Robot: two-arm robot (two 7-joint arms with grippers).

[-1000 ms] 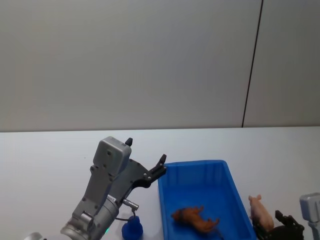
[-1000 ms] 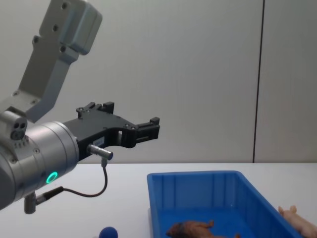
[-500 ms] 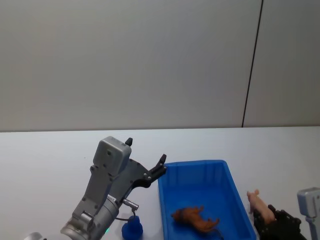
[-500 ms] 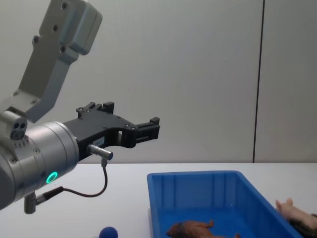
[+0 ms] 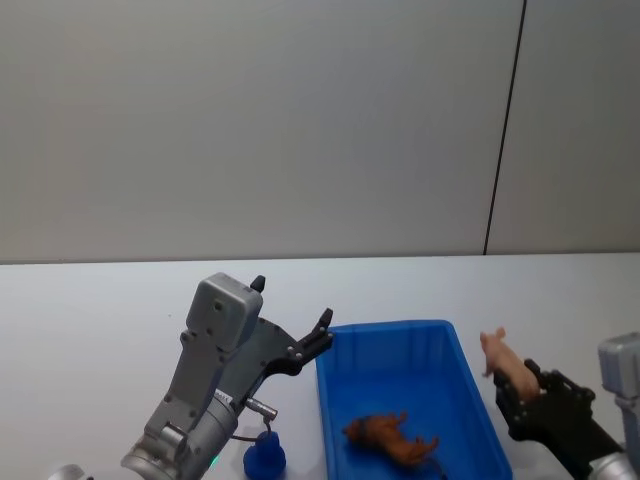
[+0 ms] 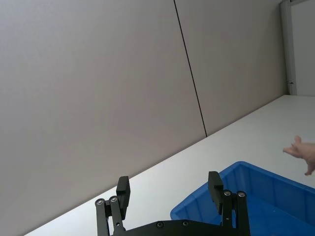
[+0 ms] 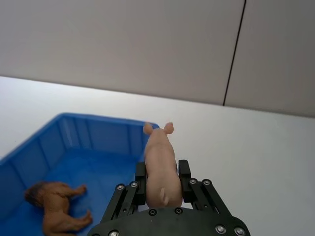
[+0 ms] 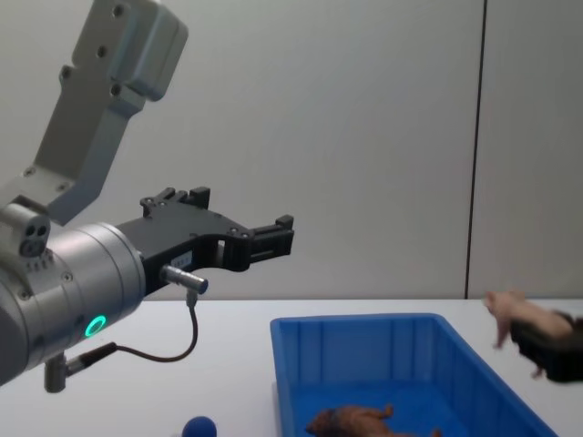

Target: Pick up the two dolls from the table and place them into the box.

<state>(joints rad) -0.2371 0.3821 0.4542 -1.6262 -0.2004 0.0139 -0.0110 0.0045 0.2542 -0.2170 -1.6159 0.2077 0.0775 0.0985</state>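
Note:
A pale pink piglet doll (image 5: 498, 359) is raised above the table just right of the blue box (image 5: 385, 328), with my right gripper (image 5: 520, 385) shut on its body. In the right wrist view the piglet (image 7: 160, 162) sits between the fingers, snout toward the box (image 7: 88, 137). A brown animal doll (image 5: 390, 435) lies on the box floor. My left gripper (image 5: 290, 304) hangs open and empty in the air left of the box. In the chest view the piglet (image 8: 508, 309) is level with the box's right wall (image 8: 364, 350).
A small blue rounded toy (image 5: 264, 458) stands on the white table (image 5: 100, 320) left of the box, under my left arm. A grey wall rises behind the table's far edge.
My right gripper has lifted the piglet off the table and carried it up and toward the box's right wall. The left arm has not moved.

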